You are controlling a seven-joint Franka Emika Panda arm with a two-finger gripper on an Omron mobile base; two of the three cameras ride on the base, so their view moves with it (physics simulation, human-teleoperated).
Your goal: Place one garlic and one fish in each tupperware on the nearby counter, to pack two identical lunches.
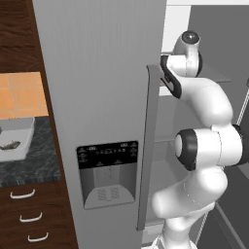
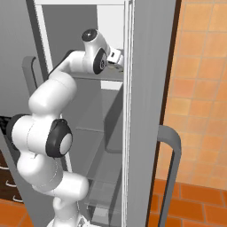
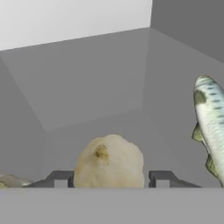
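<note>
Pincer is reaching into the fridge, fingers spread wide with a garlic sitting between them on the shelf. Fish is lying to its right. Another fish is lying in the tupperware on the bench.

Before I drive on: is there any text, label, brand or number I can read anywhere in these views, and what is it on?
Nothing can be read as it stands.
Dispenser panel on the fridge door: rows of small pale marks, too small and blurred to read.
Garlic, fish, tupperware and counter: no text or labels visible.
</note>
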